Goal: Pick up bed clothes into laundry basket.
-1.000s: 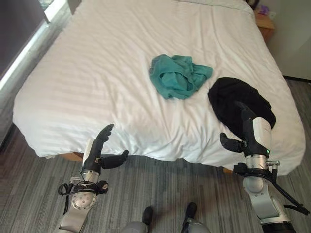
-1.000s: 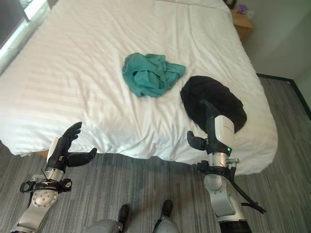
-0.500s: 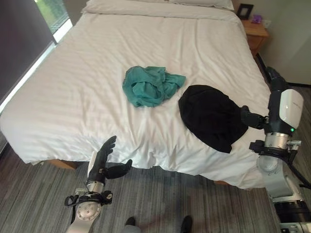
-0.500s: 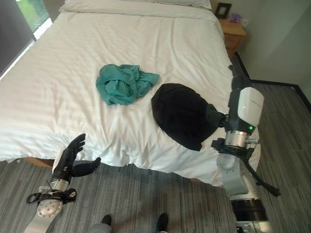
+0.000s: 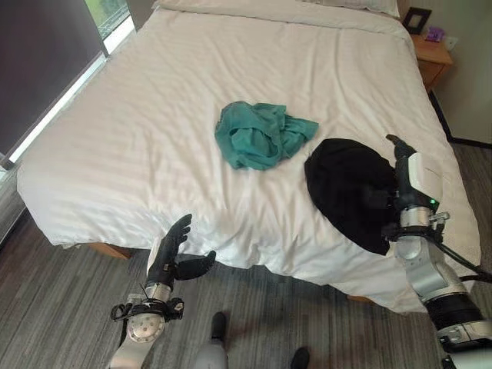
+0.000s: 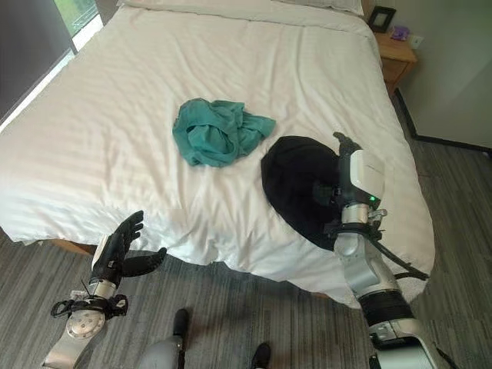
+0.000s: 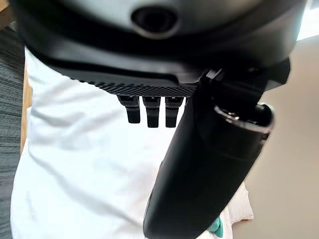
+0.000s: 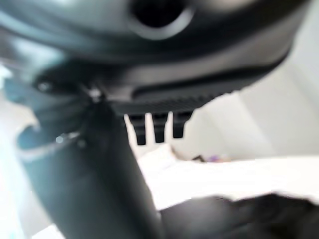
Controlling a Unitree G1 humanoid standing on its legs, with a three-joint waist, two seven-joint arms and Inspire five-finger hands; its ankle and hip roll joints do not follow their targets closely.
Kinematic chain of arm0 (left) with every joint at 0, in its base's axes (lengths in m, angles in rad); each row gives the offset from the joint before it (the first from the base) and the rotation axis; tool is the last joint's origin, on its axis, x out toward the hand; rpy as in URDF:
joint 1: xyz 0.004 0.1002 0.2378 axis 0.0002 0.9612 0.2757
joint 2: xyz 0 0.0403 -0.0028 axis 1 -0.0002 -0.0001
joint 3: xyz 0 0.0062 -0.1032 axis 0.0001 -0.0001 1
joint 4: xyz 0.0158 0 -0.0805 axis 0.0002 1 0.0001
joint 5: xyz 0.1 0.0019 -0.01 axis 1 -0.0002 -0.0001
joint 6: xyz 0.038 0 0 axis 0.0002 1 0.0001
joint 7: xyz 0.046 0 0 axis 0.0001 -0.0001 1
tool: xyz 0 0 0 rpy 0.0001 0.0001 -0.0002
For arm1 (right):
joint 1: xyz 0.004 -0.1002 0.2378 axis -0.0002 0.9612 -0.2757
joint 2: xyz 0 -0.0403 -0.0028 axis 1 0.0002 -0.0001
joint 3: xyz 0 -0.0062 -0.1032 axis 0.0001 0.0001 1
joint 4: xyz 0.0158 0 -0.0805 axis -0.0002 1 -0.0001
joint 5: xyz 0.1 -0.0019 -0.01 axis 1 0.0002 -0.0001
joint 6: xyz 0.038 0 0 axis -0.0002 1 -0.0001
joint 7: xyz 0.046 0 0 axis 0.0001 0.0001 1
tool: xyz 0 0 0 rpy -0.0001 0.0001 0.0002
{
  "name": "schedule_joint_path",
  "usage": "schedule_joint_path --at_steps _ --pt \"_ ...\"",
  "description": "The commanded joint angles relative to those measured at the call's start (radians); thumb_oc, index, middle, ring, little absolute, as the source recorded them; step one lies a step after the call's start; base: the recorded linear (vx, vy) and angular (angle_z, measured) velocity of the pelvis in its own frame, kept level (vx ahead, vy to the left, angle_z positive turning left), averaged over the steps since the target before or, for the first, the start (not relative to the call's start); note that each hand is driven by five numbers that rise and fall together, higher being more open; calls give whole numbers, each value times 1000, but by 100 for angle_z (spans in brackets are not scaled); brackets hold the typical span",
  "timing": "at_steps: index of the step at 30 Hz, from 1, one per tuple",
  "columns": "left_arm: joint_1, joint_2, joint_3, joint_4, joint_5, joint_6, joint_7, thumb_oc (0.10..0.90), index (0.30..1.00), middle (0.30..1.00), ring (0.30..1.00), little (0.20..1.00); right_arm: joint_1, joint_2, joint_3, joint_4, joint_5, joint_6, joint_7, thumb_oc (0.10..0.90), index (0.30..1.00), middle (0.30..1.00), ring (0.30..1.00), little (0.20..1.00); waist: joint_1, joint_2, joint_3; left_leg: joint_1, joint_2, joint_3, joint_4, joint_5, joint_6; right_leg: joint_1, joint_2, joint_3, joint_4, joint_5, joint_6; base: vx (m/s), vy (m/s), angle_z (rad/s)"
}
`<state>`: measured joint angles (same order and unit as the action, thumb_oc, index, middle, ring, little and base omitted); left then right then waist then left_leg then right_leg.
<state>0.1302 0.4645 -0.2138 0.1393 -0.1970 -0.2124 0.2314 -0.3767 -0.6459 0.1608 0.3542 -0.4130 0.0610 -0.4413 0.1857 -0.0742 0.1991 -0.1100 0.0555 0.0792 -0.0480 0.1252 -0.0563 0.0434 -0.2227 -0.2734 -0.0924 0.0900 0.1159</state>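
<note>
With fingers straight, the right hand (image 5: 405, 173) hovers at the crumpled black cloth garment (image 5: 350, 190), at 4 o'clock from the teal cloth bundle (image 5: 261, 134) on the white bed (image 5: 154, 123); it looks set to grasp it, while the left hand (image 5: 174, 252) waits open.

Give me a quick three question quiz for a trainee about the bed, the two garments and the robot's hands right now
1. True or false: the teal garment lies on the bed.
2. Which hand is beside the black garment: A left hand, B right hand?
3. Fill in: the left hand's fingers are ____.

Key: 1 true. 2 B. 3 open, holding nothing.
</note>
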Motion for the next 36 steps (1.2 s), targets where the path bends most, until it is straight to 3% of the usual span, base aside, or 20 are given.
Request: schedule_joint_path --at_steps 1,8,16,17,18,19,22,24,25,26,27,28,29,31,32,33,34,35,36 --pt "-55 -3 -25 -62 -28 -81 -26 800 900 900 900 900 -231 -106 -4 88 -64 17 -61 800 900 900 900 900 45 -2 -75 -18 64 -45 -39 -47 -59 113 -30 -27 49 -110 122 62 144 16" --pt "-70 -12 -29 -23 -30 -77 -24 800 900 900 900 900 -255 -82 -19 112 -94 59 -93 800 900 900 900 900 56 -30 -45 -90 44 -48 -39 -56 -49 51 -60 -37 35 -35 144 -13 39 0" --pt "-110 -34 -42 79 -46 -60 -13 800 900 900 900 900 -211 -48 4 239 -6 48 -71 800 900 900 900 900 72 -55 9 -177 41 -73 -39 -43 -53 -7 -59 -57 14 9 146 -54 -5 -2" --pt "-113 -37 -45 97 -46 -59 -14 800 900 900 900 900 -204 -40 7 261 9 43 -65 662 693 693 693 693 75 -60 12 -188 40 -79 -39 -42 -54 -14 -58 -61 11 9 146 -41 -36 2" --pt "-112 -46 -43 130 -46 -50 -17 800 900 900 900 900 -180 -25 12 291 32 37 -48 430 345 345 345 345 79 -65 18 -198 41 -85 -39 -40 -56 -18 -57 -70 11 12 146 -34 -50 6" --pt "-114 -57 -40 168 -54 -42 -19 800 900 900 900 900 -169 -18 20 313 44 33 -37 400 300 300 300 300 84 -67 21 -204 41 -89 -39 -39 -57 -20 -57 -74 10 12 146 -18 -32 8" --pt "-119 -91 -20 295 -66 -28 -18 800 900 900 900 900 -137 7 24 330 67 21 -18 400 300 300 300 300 83 -69 23 -205 38 -94 -39 -41 -59 -19 -56 -84 10 10 146 10 -26 11" --pt "-141 -139 110 610 -101 14 17 800 900 900 900 900 -29 47 4 315 88 -4 11 400 300 300 300 300 78 -66 24 -184 42 -92 -39 -50 -61 -4 -60 -92 14 1 146 39 -13 5" --pt "-144 -139 109 614 -102 11 16 800 900 900 900 900 -28 47 2 313 87 -3 12 400 300 300 300 300 78 -67 24 -187 41 -92 -39 -45 -59 -7 -61 -92 13 5 146 49 -2 5" --pt "-161 -132 179 712 -123 18 33 800 900 900 900 900 20 63 -11 300 92 -8 23 400 300 300 300 300 74 -65 22 -177 41 -91 -39 -50 -58 0 -63 -94 14 1 146 67 12 6" --pt "-173 -80 312 848 -159 16 74 800 900 900 900 900 99 81 -39 270 96 -21 36 400 300 300 300 300 63 -60 12 -152 42 -88 -39 -63 -58 15 -67 -97 19 -3 146 68 12 6" --pt "-175 -79 312 850 -160 15 73 800 900 900 900 900 100 82 -40 268 96 -21 36 400 300 300 300 300 63 -61 12 -156 41 -88 -39 -58 -56 12 -68 -97 18 0 146 96 25 6" --pt "-193 -28 386 922 -185 19 92 800 900 900 900 900 152 96 -54 252 98 -35 50 400 300 300 300 300 53 -56 0 -140 43 -83 -39 -67 -58 22 -72 -96 22 -3 146 85 46 3" --pt "-238 126 506 1000 -200 27 137 800 900 900 900 900 232 108 -73 215 97 -48 70 400 300 300 300 300 29 -46 -20 -112 44 -71 -39 -77 -56 32 -79 -90 28 6 146 115 80 2" --pt "-254 193 535 1007 -186 28 156 800 900 900 900 900 267 113 -77 203 98 -51 76 400 300 300 300 300 19 -44 -25 -103 44 -69 -39 -80 -55 34 -82 -86 31 11 146 108 94 3" --pt "-305 358 578 994 -118 38 208 800 900 900 900 900 337 118 -85 189 98 -61 92 400 300 300 300 300 -4 -36 -36 -90 43 -62 -39 -87 -52 35 -85 -76 36 29 146 91 70 2" --pt "-338 445 590 958 -77 40 242 800 900 900 900 900 369 120 -92 188 103 -70 100 400 300 300 300 300 -14 -33 -41 -87 41 -60 -39 -88 -50 35 -86 -72 38 45 146 49 56 2" --pt "-341 447 588 957 -76 41 242 800 900 900 900 900 370 122 -94 187 102 -70 100 400 300 300 300 300 -12 -35 -41 -91 40 -60 -39 -82 -49 31 -87 -71 37 50 146 34 19 1" --pt "-385 524 584 900 -42 36 277 800 900 900 900 900 397 123 -95 196 107 -74 102 400 300 300 300 300 -23 -30 -45 -85 40 -61 -39 -90 -49 34 -87 -69 40 62 146 37 14 0"
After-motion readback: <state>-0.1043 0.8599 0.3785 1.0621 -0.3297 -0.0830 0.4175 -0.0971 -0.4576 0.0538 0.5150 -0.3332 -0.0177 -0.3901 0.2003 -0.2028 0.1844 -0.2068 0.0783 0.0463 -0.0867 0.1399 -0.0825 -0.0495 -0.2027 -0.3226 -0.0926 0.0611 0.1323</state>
